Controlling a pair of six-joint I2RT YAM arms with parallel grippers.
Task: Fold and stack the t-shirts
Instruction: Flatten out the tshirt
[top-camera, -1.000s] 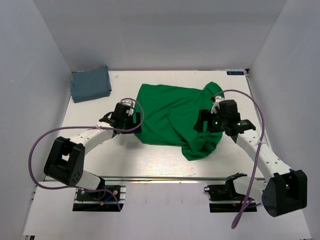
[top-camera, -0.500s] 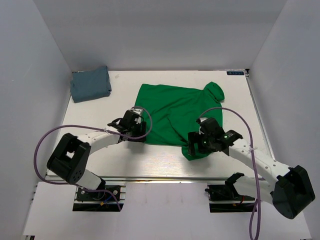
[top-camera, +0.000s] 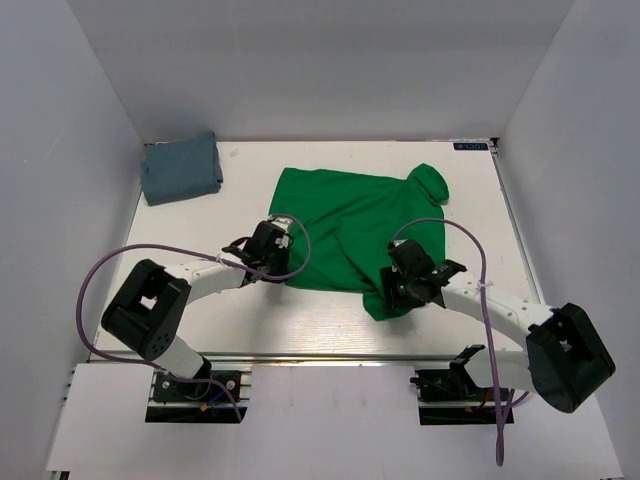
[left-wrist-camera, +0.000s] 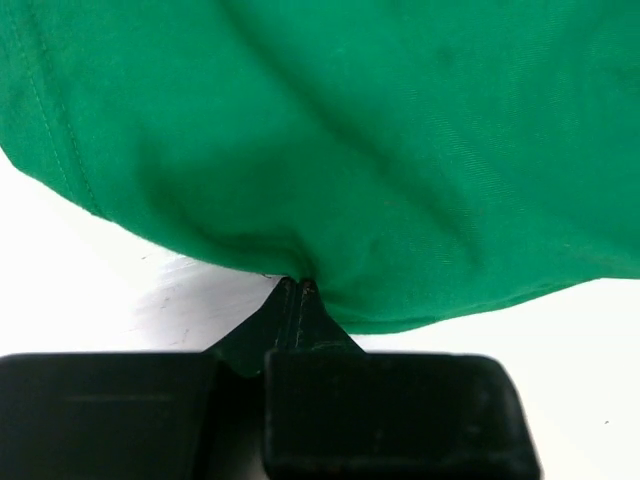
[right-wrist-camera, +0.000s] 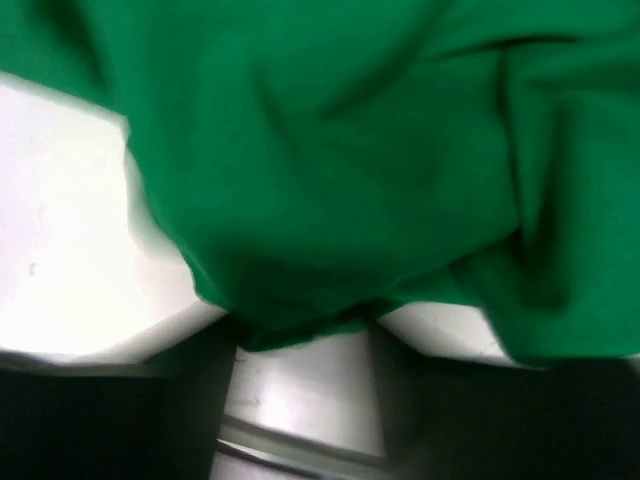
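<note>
Your left gripper (left-wrist-camera: 297, 285) is pinched shut on the near hem of the green shirt (top-camera: 345, 220), spread mid-table. The right gripper (right-wrist-camera: 305, 338) has its jaws apart around the near-right corner. Lift now and that side may slip, skewing the fold. The grey shirt (top-camera: 180, 170) sits far left. A second ago both jaws gaped, farther up the cloth.

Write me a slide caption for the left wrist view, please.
Left gripper shut on the hem of the green t-shirt, over the white table.
</note>
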